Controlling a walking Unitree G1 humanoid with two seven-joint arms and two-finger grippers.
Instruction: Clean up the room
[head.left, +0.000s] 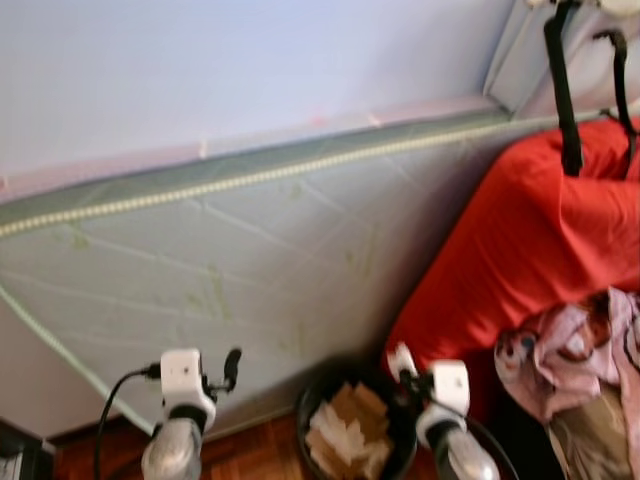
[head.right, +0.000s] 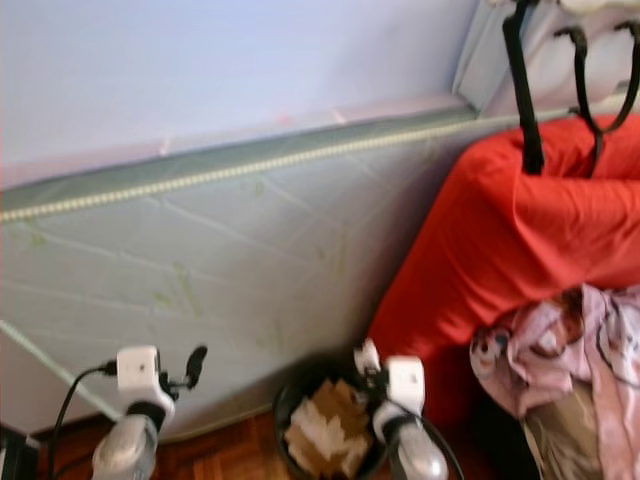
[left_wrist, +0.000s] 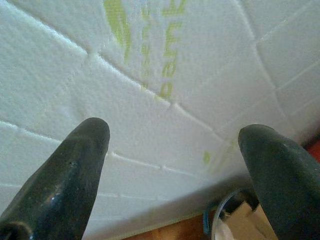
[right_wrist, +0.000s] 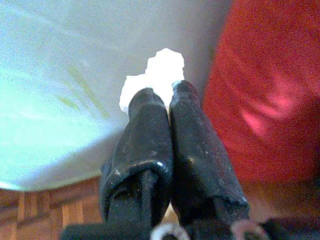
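My right gripper (right_wrist: 161, 92) is shut on a crumpled white scrap of paper (right_wrist: 159, 75), held just above the right rim of a black waste bin (head.left: 308, 405) that holds brown and white paper. The white scrap (head.left: 401, 359) shows at the gripper's tip in the eye views. My left gripper (left_wrist: 175, 137) stands open with nothing between its fingers, facing the quilted mattress (head.left: 260, 260) that leans against the wall. Its black finger (head.left: 232, 366) rises left of the bin.
A red cushion or bag (head.left: 520, 240) with black straps (head.left: 562, 90) stands right of the bin. Pink crumpled clothes (head.left: 575, 350) lie at the far right. Wooden parquet floor (head.left: 250, 455) shows below. A dark object (head.left: 15, 455) sits at the lower left corner.
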